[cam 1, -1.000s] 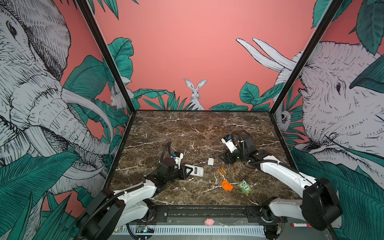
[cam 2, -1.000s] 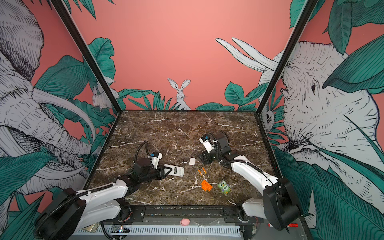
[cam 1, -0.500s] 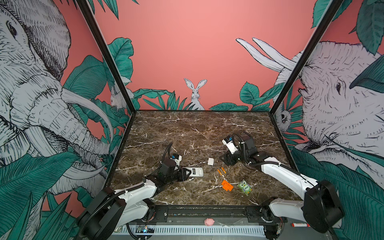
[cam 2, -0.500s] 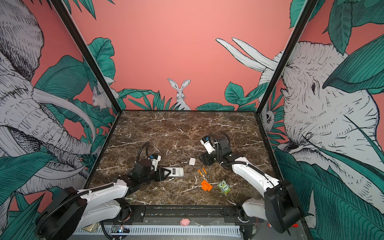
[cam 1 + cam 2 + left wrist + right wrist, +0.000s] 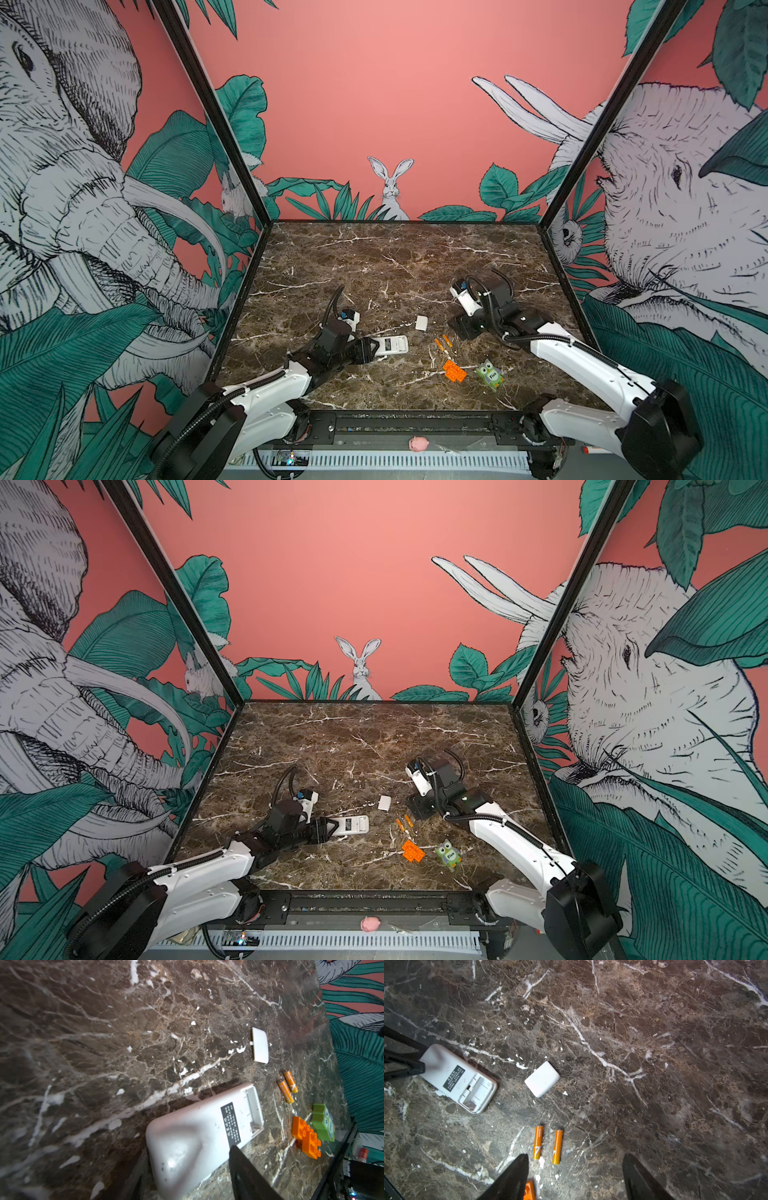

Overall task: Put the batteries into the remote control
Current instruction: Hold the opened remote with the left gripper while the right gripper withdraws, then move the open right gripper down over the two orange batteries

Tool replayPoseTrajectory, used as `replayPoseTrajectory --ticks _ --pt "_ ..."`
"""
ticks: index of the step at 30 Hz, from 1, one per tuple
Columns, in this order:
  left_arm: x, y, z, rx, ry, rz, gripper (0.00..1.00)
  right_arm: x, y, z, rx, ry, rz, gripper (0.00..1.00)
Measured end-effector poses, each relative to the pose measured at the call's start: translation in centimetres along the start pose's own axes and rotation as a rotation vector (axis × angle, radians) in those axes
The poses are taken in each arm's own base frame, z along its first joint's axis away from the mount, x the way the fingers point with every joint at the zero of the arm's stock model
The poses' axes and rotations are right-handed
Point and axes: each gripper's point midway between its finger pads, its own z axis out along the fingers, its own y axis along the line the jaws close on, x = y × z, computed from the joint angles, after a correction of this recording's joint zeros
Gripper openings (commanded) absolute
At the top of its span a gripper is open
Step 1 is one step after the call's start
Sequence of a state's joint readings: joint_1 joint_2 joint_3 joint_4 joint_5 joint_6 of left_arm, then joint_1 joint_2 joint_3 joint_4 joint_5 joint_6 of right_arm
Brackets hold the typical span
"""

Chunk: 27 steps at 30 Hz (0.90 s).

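Right wrist view: left hand [image 5: 423,1060] partly hides the remote control [image 5: 460,1082].

1. This is a robot test booth, like a lab, not a home.
2. Two white and black robot arms, the left arm [image 5: 270,382] and the right arm [image 5: 582,361], are fixed to a black rail [image 5: 415,426] at the front.
3. The counter [image 5: 395,257] looks like dark brown marble. Three walls shut it in, joined by black posts [image 5: 216,118].
4. The walls are big pictures: an elephant [image 5: 75,174], a rabbit [image 5: 390,183] and green leaves on pink.
5. A black cable [image 5: 536,339] runs along an arm, and a small board with tiny lights [image 5: 286,459] sits under the rail.
6. Little toys lie about: an orange brick [image 5: 454,370], a green owl [image 5: 489,374] and a pink pig [image 5: 417,444].
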State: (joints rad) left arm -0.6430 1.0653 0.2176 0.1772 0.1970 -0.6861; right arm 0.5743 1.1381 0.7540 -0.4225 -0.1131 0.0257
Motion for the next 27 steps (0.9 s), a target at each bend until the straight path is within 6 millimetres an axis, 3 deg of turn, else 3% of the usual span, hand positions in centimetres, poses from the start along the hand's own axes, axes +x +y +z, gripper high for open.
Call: replayPoseTrajectory --ticks 8,16,21,27 --pt "0.2 0.2 -0.1 -0.014 0.014 0.033 0.61 0.7 0.0 -1.9 0.072 0.032 -0.034 0.72" --pt "0.5 0.2 0.0 -0.023 0.051 0.055 0.55 1.8 0.0 -2.1 0.106 0.089 -0.063 0.71" --pt "0.7 -0.1 0.2 -0.019 0.075 0.059 0.51 1.2 0.0 -1.5 0.11 0.116 -0.078 0.71" --pt "0.9 -0.1 0.1 -0.026 0.101 0.055 0.49 1.3 0.2 0.8 0.097 0.17 -0.094 0.7"
